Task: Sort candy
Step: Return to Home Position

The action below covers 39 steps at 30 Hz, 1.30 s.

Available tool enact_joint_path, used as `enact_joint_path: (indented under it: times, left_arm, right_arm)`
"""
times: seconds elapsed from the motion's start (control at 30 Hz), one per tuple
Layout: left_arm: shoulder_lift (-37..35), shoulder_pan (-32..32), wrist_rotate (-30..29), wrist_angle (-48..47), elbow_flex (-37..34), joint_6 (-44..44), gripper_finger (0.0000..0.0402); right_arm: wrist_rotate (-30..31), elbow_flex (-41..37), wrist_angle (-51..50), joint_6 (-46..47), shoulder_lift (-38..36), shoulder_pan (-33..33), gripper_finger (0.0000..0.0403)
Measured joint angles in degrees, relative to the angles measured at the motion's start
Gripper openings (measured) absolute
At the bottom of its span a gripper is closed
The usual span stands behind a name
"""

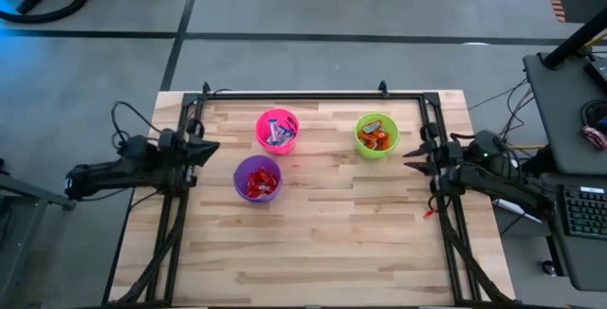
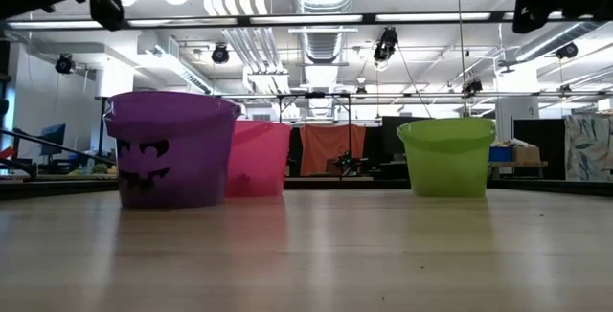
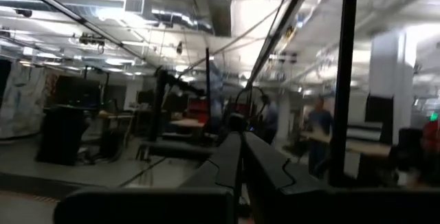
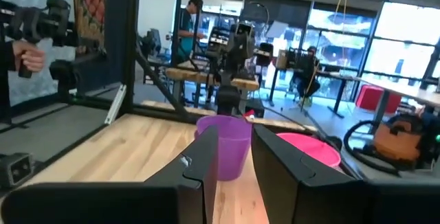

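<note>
Red: the red candy (image 1: 258,184) is lying piled inside the purple cup (image 1: 237,178), which is standing left of centre as the nearest of the three cups.
Blue-and-white: the bars (image 1: 278,135) are leaning inside the pink cup (image 1: 261,121), which is standing just beyond the purple cup and a little to its right. Whether the two cups are touching cannot be told.
Orange: the orange candy (image 1: 379,138) is lying inside the green cup (image 1: 360,131), which is standing to the right, well apart from the pink cup and about as far back.
Worktop: the pale wooden worktop (image 1: 322,243) is carrying all three cups upright in its far half. A black frame (image 1: 303,96) is running along its far edge and sides.
Left: the left gripper (image 1: 212,145) is hanging above the worktop's left margin, pointing right toward the cups. Its fingers (image 3: 223,165) are pressing together with only a thin line between them, holding nothing.
Right: the right gripper (image 1: 408,161) is hanging above the right margin, near the green cup, pointing left. Its fingers (image 4: 199,169) are standing a narrow way apart, holding nothing.
Room: off the worktop, a person's hand (image 4: 26,58) is gripping a dark device, and another person (image 4: 189,28) is standing farther back.
</note>
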Motion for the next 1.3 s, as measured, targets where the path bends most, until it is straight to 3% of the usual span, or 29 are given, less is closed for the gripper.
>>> enact_joint_path:
  times: [0.17,0.4,0.6,0.73,0.97,1.3]
  left_arm:
    - [-5.5,0.0,0.0,-12.1,2.7,7.1,0.0]
    - [-4.8,0.0,-0.9,-13.4,-1.3,7.8,0.0]
    - [-5.3,0.0,-6.2,-10.1,-8.1,7.9,0.0]
    - [-5.2,0.0,-6.5,-11.7,-10.9,7.5,0.0]
    - [-4.7,0.0,-6.5,-12.6,-10.9,13.5,0.0]
    - [-3.6,0.0,-6.5,-12.8,-10.6,13.5,0.0]
  right_arm:
    - [0.0,-5.5,10.4,0.9,0.3,0.0,0.0074]
    - [0.3,-16.0,27.9,9.7,0.4,0.0,0.0078]
    - [5.4,-16.0,27.9,10.3,0.7,0.0,0.0087]
    - [9.3,-16.0,27.4,12.5,0.8,0.0,0.0089]
    - [9.2,-16.0,25.2,15.9,0.8,0.0,0.0076]
    - [9.1,-16.0,25.3,15.9,0.8,0.0,0.0081]
